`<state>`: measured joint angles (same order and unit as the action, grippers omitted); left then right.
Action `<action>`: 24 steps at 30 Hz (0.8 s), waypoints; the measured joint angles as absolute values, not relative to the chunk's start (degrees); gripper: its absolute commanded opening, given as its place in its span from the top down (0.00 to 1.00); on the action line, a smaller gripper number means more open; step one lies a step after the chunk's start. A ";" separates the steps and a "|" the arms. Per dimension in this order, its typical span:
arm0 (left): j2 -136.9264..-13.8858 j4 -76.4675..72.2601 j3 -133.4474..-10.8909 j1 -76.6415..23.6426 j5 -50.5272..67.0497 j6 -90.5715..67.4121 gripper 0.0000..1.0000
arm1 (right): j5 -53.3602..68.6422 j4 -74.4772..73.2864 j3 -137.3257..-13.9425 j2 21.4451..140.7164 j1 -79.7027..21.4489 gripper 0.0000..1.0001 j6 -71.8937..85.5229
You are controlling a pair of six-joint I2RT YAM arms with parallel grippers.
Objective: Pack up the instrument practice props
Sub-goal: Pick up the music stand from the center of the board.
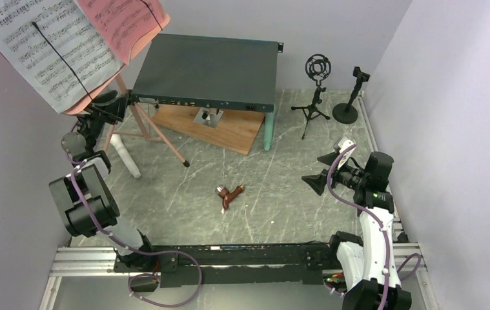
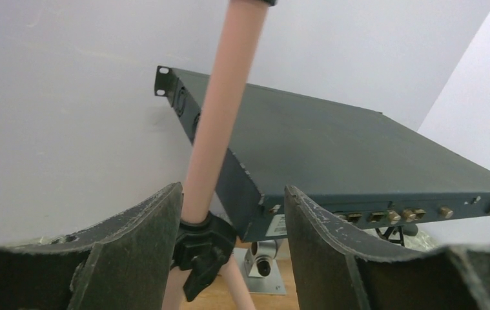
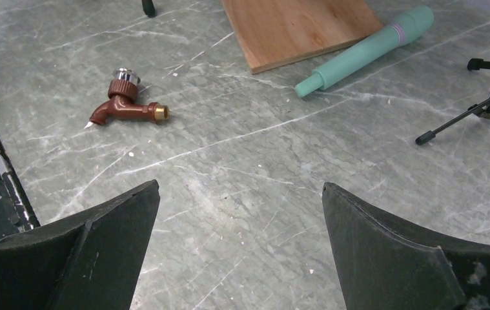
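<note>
Grey marble table (image 1: 274,200), pale walls (image 1: 449,97). Left gripper (image 2: 232,194) loose around pink pole (image 2: 219,116) beside metal box (image 2: 332,148); right gripper (image 3: 240,187) released.

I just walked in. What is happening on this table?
The left claw sits open around the music stand's pink pole, near its black joint, not yet closed. The right claw hangs open over the table, holding nothing. The pages are on the stand, and the mint tube lies beside the wooden board.
</note>
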<state>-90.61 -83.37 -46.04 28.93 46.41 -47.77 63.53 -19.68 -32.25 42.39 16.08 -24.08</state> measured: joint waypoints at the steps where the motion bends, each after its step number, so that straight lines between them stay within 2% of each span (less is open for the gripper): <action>1: -91.18 -83.37 -46.26 29.02 46.37 -47.86 0.37 | 63.53 -19.68 -32.25 42.44 16.08 0.01 -24.08; 15: -98.59 -83.37 -56.60 29.06 47.40 -51.09 0.40 | 63.53 -19.66 -32.25 43.66 16.08 0.01 -24.08; 24: -103.79 -83.53 -63.29 26.96 50.33 -53.30 0.52 | 63.51 -19.66 -32.25 44.16 16.10 0.01 -24.08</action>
<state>-103.79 -83.53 -63.29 26.96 50.33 -53.30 63.51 -19.66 -32.25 44.16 16.10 -24.08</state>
